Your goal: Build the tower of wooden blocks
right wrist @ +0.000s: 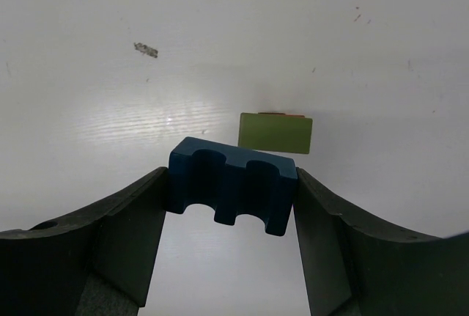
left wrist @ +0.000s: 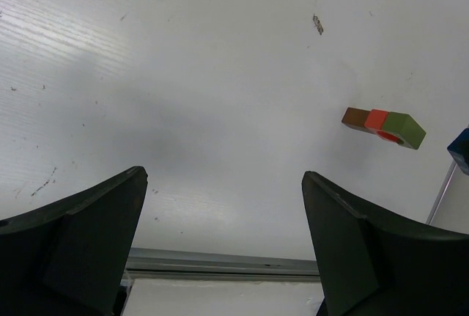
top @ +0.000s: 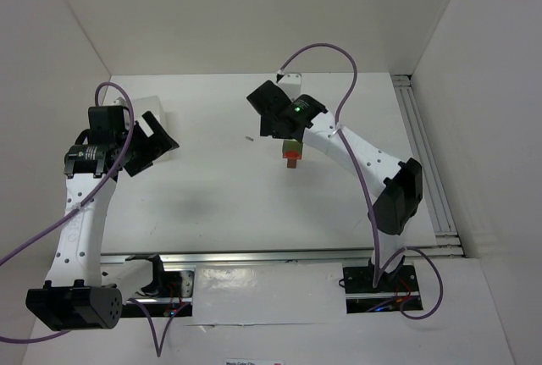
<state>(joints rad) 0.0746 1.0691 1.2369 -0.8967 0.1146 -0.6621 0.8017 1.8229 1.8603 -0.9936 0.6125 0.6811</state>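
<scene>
A dark blue block with two arched cut-outs hangs above the table, and my right gripper is shut on its two ends. Just beyond and below it sits the olive green top of the small stack. The left wrist view shows that stack from the side: brown block, red block, olive green block. In the top view the stack stands mid-table beneath my right wrist. My left gripper is open and empty, off at the table's left.
A white box sits at the back left behind the left arm. An aluminium rail runs along the right side and another along the near edge. White walls enclose the table on three sides.
</scene>
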